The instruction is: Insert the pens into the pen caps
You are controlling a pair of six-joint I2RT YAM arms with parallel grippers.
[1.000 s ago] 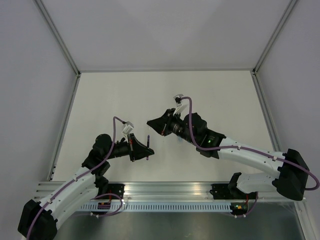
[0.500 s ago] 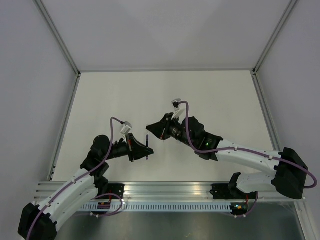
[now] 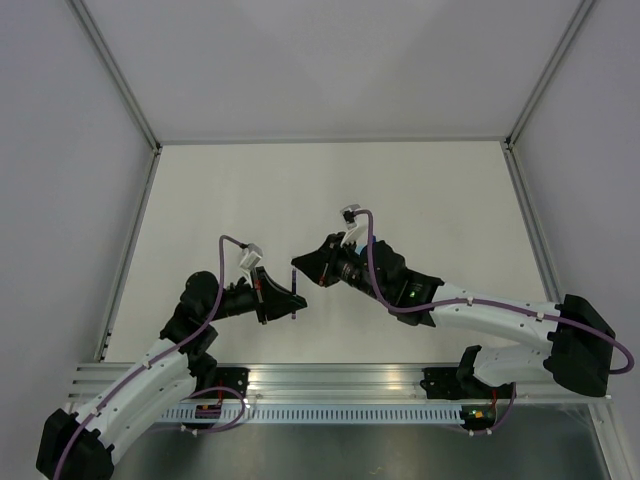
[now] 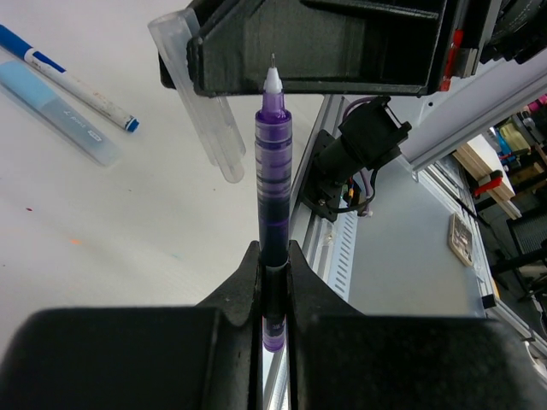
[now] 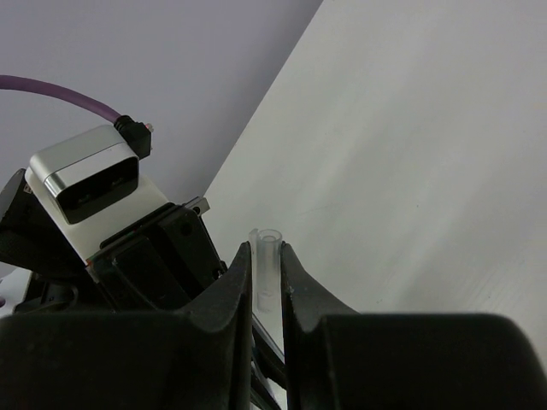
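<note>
Two arms meet nose to nose over the white table (image 3: 420, 190) in the overhead view. The left gripper (image 3: 287, 296) is clenched on a slim dark purple pen (image 3: 294, 292) held crosswise to its fingers, and the right gripper (image 3: 300, 262) sits just past the pen's far end.

From the left wrist, the pen's white nib points away from the fingertips at the right gripper's black body. A clear plastic pen cap (image 4: 205, 102) hangs just left of the nib, slanted off the pen's axis. Further left lie a white-barrelled pen with blue ends (image 4: 68, 81) and a pale blue translucent cap (image 4: 60, 115).

From the right wrist, the fingers pinch the clear cap, its open mouth facing away from them.

This looks like the capping step: next, the mouth needs lining up with the nib, then a push along the pen's axis
</note>
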